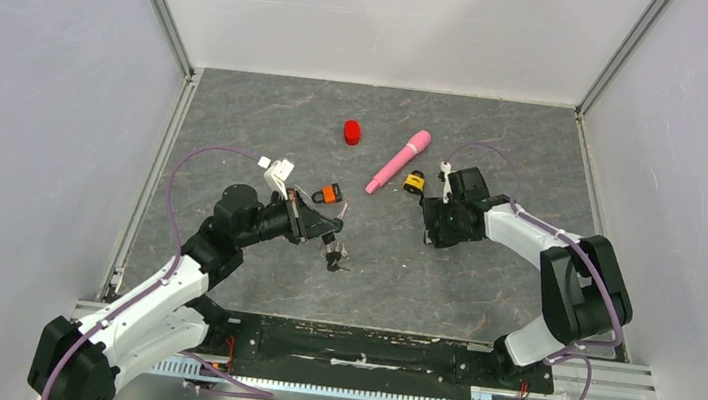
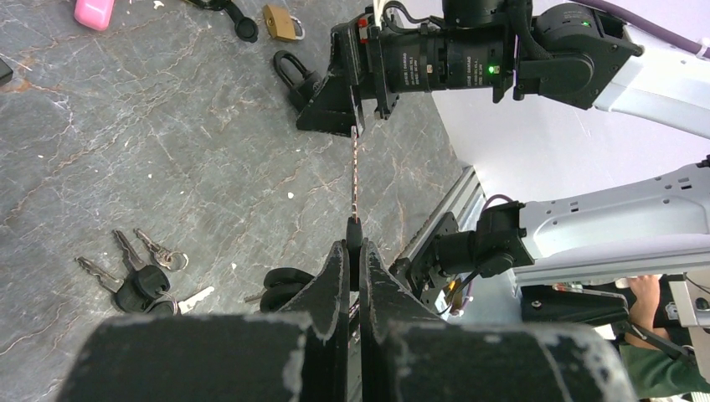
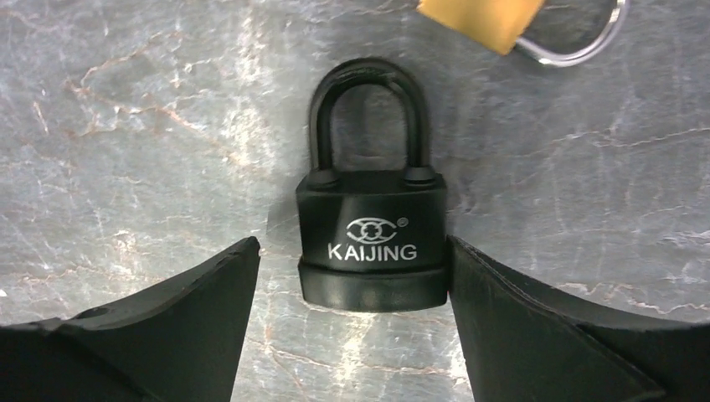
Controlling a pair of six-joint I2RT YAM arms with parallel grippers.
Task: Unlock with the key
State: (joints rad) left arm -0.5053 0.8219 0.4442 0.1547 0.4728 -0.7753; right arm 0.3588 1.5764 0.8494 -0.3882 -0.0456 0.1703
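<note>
A black padlock (image 3: 373, 243) marked KAIJING lies flat on the grey table with its shackle pointing away from the wrist camera. My right gripper (image 3: 353, 251) stands open around its body: the right finger (image 3: 502, 310) touches the lock's side and the left finger (image 3: 201, 310) is a little apart. The same padlock (image 2: 297, 77) shows in the left wrist view below the right gripper (image 1: 435, 224). My left gripper (image 2: 356, 251) is shut on a key (image 2: 356, 176), seen edge on, whose blade points toward the lock. In the top view the left gripper (image 1: 333, 220) is left of centre.
A bunch of loose keys (image 2: 142, 280) lies on the table near the left gripper. A brass padlock (image 3: 486, 17) lies just beyond the black one. An orange padlock (image 1: 331, 193), a red cap (image 1: 352, 132) and a pink stick-shaped object (image 1: 398, 162) lie further back. Walls enclose the table.
</note>
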